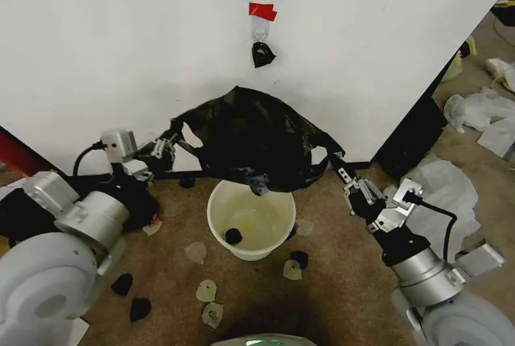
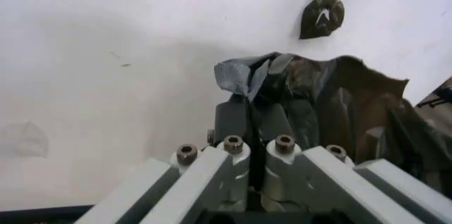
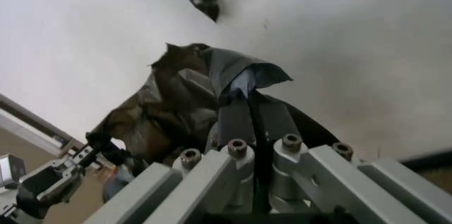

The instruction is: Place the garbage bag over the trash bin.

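Note:
A black garbage bag hangs stretched in the air above and slightly behind the round cream trash bin, which stands on the floor by the wall. My left gripper is shut on the bag's left edge, and my right gripper is shut on its right edge. In the left wrist view the fingers pinch a fold of the bag. The right wrist view shows its fingers closed on crumpled bag film. A small dark scrap lies inside the bin.
A white wall stands right behind the bin, with a hook holding a black scrap under red tape. Dark and pale scraps litter the brown floor around the bin. White bags lie at the right.

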Robot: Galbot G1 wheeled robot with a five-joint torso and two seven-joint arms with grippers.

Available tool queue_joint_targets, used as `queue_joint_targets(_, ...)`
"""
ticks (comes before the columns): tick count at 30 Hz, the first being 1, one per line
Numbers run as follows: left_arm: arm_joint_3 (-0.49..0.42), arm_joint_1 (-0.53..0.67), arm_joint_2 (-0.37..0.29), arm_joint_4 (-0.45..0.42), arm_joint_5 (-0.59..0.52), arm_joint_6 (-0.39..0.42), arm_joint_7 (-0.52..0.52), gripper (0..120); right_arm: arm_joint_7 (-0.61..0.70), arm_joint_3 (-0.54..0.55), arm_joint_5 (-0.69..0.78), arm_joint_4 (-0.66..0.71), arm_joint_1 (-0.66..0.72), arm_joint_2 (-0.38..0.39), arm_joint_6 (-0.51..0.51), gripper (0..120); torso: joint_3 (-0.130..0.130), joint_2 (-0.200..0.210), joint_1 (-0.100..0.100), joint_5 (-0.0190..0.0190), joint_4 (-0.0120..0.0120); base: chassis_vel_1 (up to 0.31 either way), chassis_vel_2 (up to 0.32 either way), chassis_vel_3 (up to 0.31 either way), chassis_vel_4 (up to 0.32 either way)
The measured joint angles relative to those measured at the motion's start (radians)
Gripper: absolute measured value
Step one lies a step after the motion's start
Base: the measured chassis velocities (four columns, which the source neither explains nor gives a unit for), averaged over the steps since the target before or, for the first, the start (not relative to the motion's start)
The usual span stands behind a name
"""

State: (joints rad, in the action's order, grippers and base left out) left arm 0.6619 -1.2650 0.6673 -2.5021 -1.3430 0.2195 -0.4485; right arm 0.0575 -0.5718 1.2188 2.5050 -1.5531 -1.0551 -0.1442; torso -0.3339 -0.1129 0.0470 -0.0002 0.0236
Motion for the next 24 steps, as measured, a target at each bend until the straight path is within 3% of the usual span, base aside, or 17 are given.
queue_joint_targets(2,0.024,0.012,-0.016,0.0,-0.045,0.006,-0.005,0,0.022,-0.034,0.096,-0.001,0.01,0.023,-0.03,0,0.0,0.0,0.0,0.0001,0.0001,0.0,0.0,0.0,0.0)
queue_joint_targets(5,0.082,0.032,-0.06,0.0,-0.197,0.052,-0.037,0,0.065,-0.118,0.256,-0.002,0.024,0.083,-0.106,0,0.0,0.0,0.0,0.0006,0.0001,0.0,0.0,0.0,0.0)
queue_joint_targets(14,0.183,0.033,-0.105,0.0,-0.464,0.144,-0.096,0,0.117,-0.239,0.448,-0.003,0.029,0.178,-0.161,0,0.0,0.0,0.0,0.0003,0.0001,0.0,0.0,0.0,0.0)
queue_joint_targets(18,0.178,0.032,-0.097,0.001,-0.472,0.161,-0.101,0,0.124,-0.201,0.439,-0.004,0.031,0.169,-0.17,0,0.0,0.0,0.0,0.0003,0.0002,0.0,0.0,0.0,0.0)
queue_joint_targets(24,0.086,0.028,-0.033,0.001,-0.415,0.176,-0.116,0,0.122,-0.106,0.364,-0.004,0.045,0.099,-0.19,0,0.0,0.0,0.0,0.0002,0.0001,0.0,0.0,0.0,0.0)
